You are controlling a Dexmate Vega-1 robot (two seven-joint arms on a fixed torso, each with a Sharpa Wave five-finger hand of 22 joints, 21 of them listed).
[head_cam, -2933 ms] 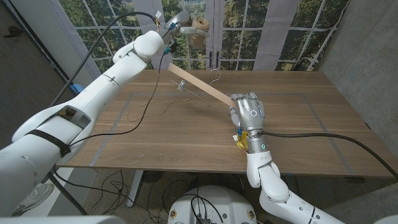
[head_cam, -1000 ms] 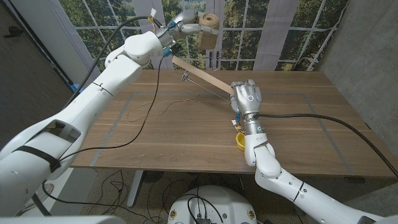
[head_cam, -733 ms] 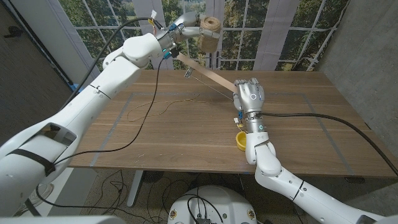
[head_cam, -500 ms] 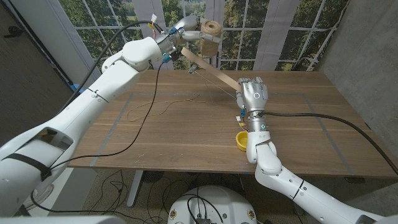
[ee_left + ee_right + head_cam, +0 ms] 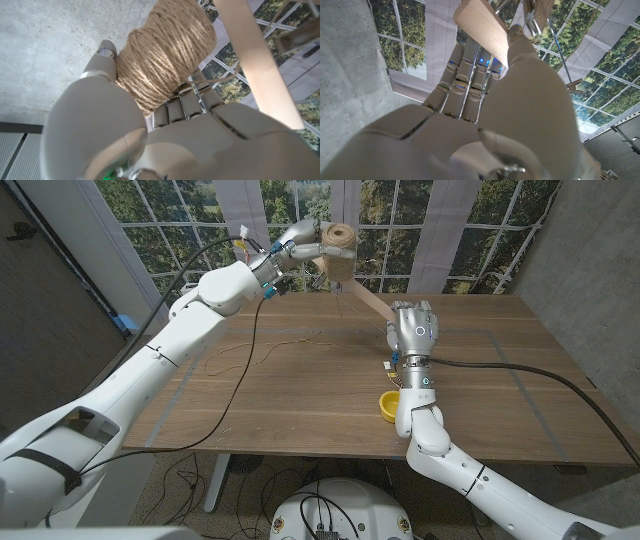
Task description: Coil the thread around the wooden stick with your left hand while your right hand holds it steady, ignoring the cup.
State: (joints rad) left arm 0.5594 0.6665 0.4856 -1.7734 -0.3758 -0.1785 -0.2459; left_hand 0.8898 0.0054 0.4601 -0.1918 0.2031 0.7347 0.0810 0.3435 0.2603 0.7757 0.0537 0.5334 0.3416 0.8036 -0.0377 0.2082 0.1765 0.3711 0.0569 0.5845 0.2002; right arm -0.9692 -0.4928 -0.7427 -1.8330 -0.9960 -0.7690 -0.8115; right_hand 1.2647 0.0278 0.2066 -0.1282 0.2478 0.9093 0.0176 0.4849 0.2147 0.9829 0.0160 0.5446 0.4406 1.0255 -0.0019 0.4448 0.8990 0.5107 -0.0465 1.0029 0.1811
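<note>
One wooden stick (image 5: 366, 300) slants up from the right hand (image 5: 414, 332), which grips its lower end. Beside the stick's upper end, the raised left hand (image 5: 300, 238) holds one ball of thread (image 5: 338, 239). One yellow cup (image 5: 388, 404) sits below the right wrist.

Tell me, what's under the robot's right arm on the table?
A yellow cup sits on the table, partly tucked under the right arm's wrist. Its inside cannot be seen; the arm covers part of it.
</note>
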